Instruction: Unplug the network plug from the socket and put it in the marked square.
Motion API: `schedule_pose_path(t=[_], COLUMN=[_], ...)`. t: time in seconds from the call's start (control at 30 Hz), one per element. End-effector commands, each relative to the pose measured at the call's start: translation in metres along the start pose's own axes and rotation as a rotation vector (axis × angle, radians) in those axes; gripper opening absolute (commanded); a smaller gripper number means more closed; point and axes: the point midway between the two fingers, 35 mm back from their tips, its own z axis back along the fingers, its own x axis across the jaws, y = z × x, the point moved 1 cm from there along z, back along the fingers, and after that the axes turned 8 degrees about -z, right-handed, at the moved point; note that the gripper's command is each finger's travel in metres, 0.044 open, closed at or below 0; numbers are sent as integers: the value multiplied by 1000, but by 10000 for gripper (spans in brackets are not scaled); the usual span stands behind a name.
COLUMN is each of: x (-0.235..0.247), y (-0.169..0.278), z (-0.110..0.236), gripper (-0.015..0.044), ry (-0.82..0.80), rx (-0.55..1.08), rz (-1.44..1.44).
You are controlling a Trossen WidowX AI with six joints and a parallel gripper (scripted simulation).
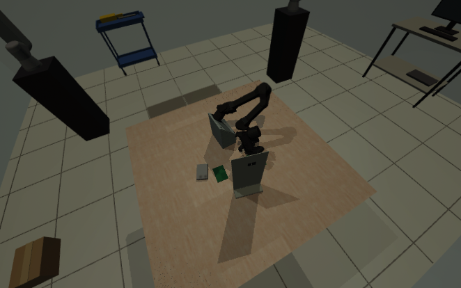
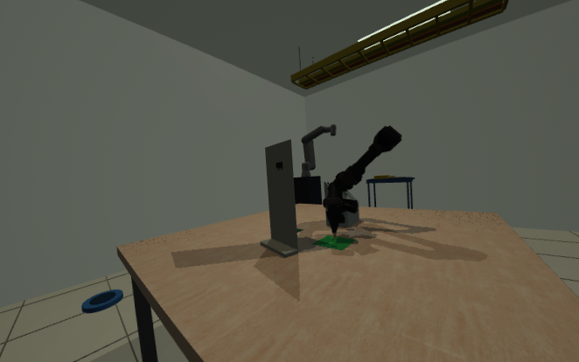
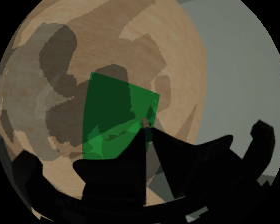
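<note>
My gripper points straight down and is shut on the small dark plug. It holds the plug a little above the table, over the green marked square. In the wrist view the plug's tip sits over the square's right edge. The grey upright panel stands beside the square, and its dark socket shows near the top. In the top view the panel hides the fingertips.
A small grey block lies left of the square. A grey wedge-shaped stand sits by the arm's base. Black pillars, a blue cart and a desk stand on the floor around the table.
</note>
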Motion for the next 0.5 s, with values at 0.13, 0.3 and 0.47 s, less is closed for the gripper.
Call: schedule_pose_path(t=[0.13,0.3,0.47], x=[6,9,11], y=[3,3,3], z=[-7,-10,-12], gripper=[0,0,0], ry=[2,2,2], rx=[7,6,5], rz=[-11,-12,-12])
